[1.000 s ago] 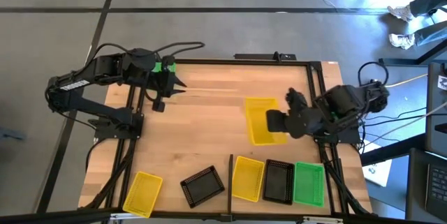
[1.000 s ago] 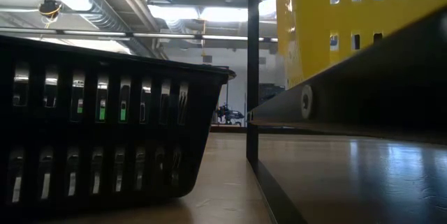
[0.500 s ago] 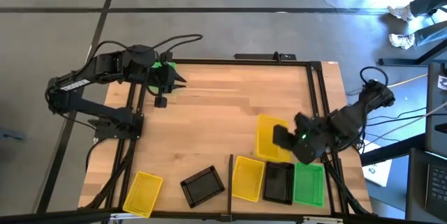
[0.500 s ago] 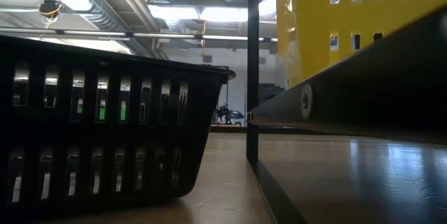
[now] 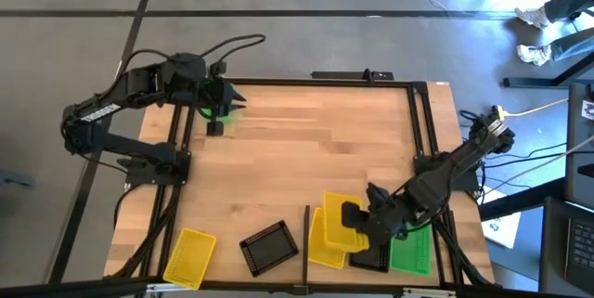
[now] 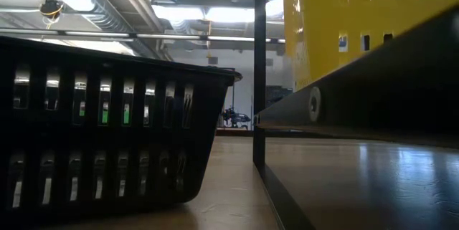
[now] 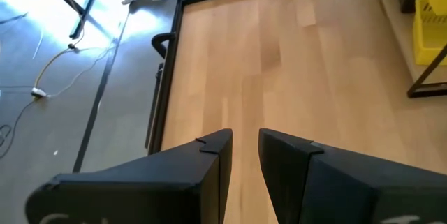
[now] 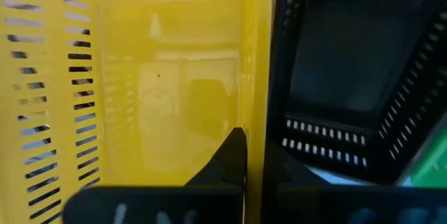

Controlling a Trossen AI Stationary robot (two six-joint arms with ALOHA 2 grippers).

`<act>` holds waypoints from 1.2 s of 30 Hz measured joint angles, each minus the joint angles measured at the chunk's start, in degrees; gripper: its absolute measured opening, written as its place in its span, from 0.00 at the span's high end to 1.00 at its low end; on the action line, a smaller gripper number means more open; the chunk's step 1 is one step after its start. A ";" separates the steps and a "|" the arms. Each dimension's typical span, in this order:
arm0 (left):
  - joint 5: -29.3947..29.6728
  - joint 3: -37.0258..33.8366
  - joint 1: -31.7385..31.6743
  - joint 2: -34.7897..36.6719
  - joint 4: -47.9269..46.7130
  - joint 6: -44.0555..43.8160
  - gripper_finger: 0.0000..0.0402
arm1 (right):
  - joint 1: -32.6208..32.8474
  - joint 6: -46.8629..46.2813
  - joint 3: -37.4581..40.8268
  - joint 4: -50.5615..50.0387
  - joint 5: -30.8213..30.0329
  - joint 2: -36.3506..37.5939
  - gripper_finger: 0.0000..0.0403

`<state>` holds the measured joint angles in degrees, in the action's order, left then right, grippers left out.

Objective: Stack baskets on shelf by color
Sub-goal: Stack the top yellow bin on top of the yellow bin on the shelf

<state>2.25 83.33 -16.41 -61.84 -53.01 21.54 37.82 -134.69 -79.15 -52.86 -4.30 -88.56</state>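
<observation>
One yellow basket has travelled, in the right gripper, from the open middle-right of the bench down to the row along the near edge. It now hangs tilted over the yellow basket on the shelf, overlapping its far-right part without being seated in it. In the right wrist view the claw is closed on the carried basket's wall, one dark finger inside the wall, with a black basket just beside it.

That black basket and a green basket sit side by side on the shelf towards the near right corner, right of the yellow one. The thin black bar marks the shelf's left edge. Left of it, near the same edge of the bench, lie a loose black basket and a loose yellow basket. The low view shows only a black basket wall and a yellow one close up.

The left gripper hangs over the far left corner and has drifted slightly further back; its fingers stand a little apart, gripping nothing.

As a judgement, the yellow pile is about to gain its second basket; the carried one needs levelling and squaring over the lower one before release
</observation>
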 joint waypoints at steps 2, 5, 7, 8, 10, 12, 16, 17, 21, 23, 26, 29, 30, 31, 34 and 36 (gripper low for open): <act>0.01 0.00 -0.49 0.00 -0.02 0.00 0.84 | 0.00 -0.02 0.00 0.63 0.93 -0.77 1.00; 0.00 0.00 -1.12 0.00 0.02 0.00 0.84 | -0.02 0.00 0.00 1.67 0.92 -1.56 1.00; -0.03 0.00 -1.55 0.00 0.11 -0.01 0.84 | -0.28 -0.04 -0.04 3.20 0.90 -1.80 1.00; 0.01 0.00 -1.69 0.00 0.10 -0.02 0.84 | -0.33 -0.04 -0.04 3.68 0.90 -2.06 1.00; 0.02 0.00 -1.88 0.00 0.13 -0.04 0.84 | -0.66 -0.04 -0.04 4.38 0.91 -2.69 1.00; -0.01 0.00 -1.88 0.00 0.13 -0.04 0.84 | -1.01 -0.04 -0.04 5.06 0.93 -3.22 1.00; -0.01 0.00 -1.85 0.00 0.14 -0.02 0.84 | -1.40 0.00 -0.04 5.13 0.92 -3.81 1.00; -0.01 0.00 -1.85 0.00 0.13 -0.02 0.84 | -1.42 0.00 -0.04 5.10 0.90 -3.79 0.99; -0.01 0.00 -1.85 0.00 0.15 0.00 0.84 | -1.38 -0.02 -0.04 5.14 1.00 -3.75 0.97; -0.01 0.00 -1.85 0.00 0.14 -0.02 0.84 | -1.40 -0.04 -0.04 5.38 1.34 -3.75 0.96; -0.01 0.00 -1.85 0.00 0.14 0.00 0.84 | -1.42 -0.03 -0.04 5.38 1.33 -3.75 0.94; -0.01 0.00 -1.85 0.00 0.14 0.00 0.84 | -1.42 -0.02 -0.05 5.34 1.34 -3.75 0.92; -0.01 0.00 -1.85 0.00 0.13 0.00 0.84 | -1.42 -0.02 -0.07 5.36 1.34 -3.75 0.91; -0.01 0.00 -1.85 0.00 0.14 0.00 0.84 | -1.42 -0.04 -0.07 5.36 1.34 -3.75 0.90; 0.02 0.00 -1.85 0.00 0.15 0.00 0.84 | -1.42 -0.04 -0.07 5.38 1.34 -3.75 0.87; 0.02 0.00 -1.85 0.00 0.14 0.00 0.84 | -1.42 -0.62 -0.07 5.79 1.34 -3.75 0.86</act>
<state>2.26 83.33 -18.26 -61.84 -52.87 21.54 36.40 -135.31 -79.22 -47.08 -2.96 -92.31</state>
